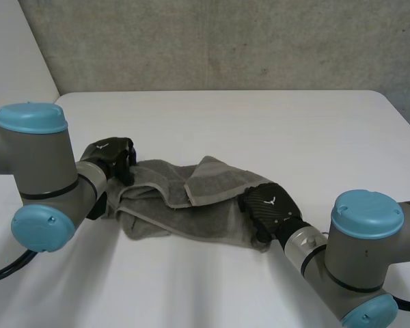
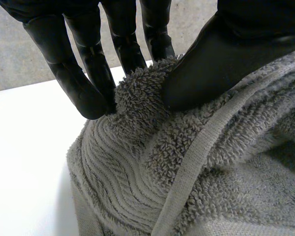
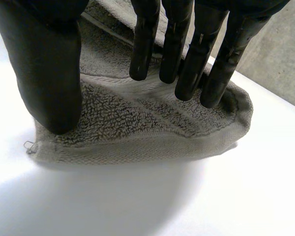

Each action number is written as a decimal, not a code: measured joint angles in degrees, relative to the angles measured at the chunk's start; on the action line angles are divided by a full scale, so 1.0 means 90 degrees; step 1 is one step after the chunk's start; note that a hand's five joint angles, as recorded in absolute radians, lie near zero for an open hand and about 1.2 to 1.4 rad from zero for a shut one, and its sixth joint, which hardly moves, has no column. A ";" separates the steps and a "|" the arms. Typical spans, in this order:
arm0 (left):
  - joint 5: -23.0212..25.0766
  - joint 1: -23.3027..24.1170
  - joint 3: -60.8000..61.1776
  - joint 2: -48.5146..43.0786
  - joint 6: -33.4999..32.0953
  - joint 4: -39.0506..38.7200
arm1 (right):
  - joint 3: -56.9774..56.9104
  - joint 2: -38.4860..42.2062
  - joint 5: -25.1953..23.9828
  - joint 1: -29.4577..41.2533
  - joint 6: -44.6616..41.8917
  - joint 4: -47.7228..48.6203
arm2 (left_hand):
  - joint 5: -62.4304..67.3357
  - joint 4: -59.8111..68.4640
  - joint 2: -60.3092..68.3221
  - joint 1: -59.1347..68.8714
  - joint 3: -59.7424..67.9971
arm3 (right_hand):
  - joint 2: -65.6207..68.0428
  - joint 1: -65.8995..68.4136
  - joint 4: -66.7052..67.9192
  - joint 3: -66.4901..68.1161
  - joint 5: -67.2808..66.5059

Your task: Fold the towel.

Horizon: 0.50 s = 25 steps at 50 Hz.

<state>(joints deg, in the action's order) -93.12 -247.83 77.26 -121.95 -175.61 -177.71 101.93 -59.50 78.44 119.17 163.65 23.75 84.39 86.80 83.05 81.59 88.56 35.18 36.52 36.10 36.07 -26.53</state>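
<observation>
A grey terry towel (image 1: 191, 212) lies crumpled in a long bunch on the white table (image 1: 273, 130), one flap folded over its middle. My left hand (image 1: 113, 156) is at the towel's left end. In the left wrist view its fingers (image 2: 88, 78) and thumb pinch a raised fold of the towel (image 2: 137, 187) between them. My right hand (image 1: 268, 203) is at the towel's right end. In the right wrist view its straight fingers (image 3: 189, 59) and thumb stand apart over a corner of the towel (image 3: 137, 132), tips on or just above the cloth.
A grey concrete wall (image 1: 225, 41) rises behind the table's far edge. Bare white tabletop stretches beyond the towel and in front of it, between my two arms.
</observation>
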 measured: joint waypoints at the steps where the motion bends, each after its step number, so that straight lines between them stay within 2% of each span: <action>1: 0.0000 0.0007 0.0000 -0.0001 0.0000 0.0000 | -0.0001 0.0000 0.0001 -0.0003 0.0000 0.0002 | 0.0000 0.0000 0.0000 0.0000 0.0000 | 0.0001 0.0002 0.0001 0.0001 0.0001; 9: -0.0005 0.0044 0.0000 -0.0015 0.0000 0.0000 | 0.0013 0.0018 0.0013 0.0013 0.0001 0.0058 | 0.0000 0.0000 0.0000 -0.0007 0.0000 | 0.1108 0.0938 0.0981 0.0992 -0.0893; 21: -0.0005 0.0047 0.0000 -0.0019 0.0000 0.0000 | 0.0004 0.0223 0.0008 0.0079 -0.0007 0.0080 | 0.0000 0.0000 0.0000 -0.0007 0.0000 | 0.1529 0.1372 0.1416 0.1411 -0.1375; 24: -0.0001 0.0047 0.0000 -0.0019 0.0000 0.0000 | 0.0003 0.0240 -0.0006 0.0078 -0.0009 0.0076 | 0.0000 0.0000 0.0000 -0.0007 0.0000 | 0.2240 0.2101 0.2125 0.2114 -0.2116; 25: 0.0000 0.0047 0.0000 -0.0019 0.0000 0.0000 | 0.0005 0.0242 -0.0008 0.0075 -0.0009 0.0074 | 0.0000 0.0000 0.0000 -0.0007 0.0000 | 0.3200 0.3063 0.3067 0.3013 -0.3050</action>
<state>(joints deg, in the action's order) -93.12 -247.41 77.26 -122.12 -175.60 -177.71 101.98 -57.32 78.37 119.84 163.57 24.42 84.39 86.80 83.05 81.53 88.56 63.98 64.08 63.70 63.19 -53.99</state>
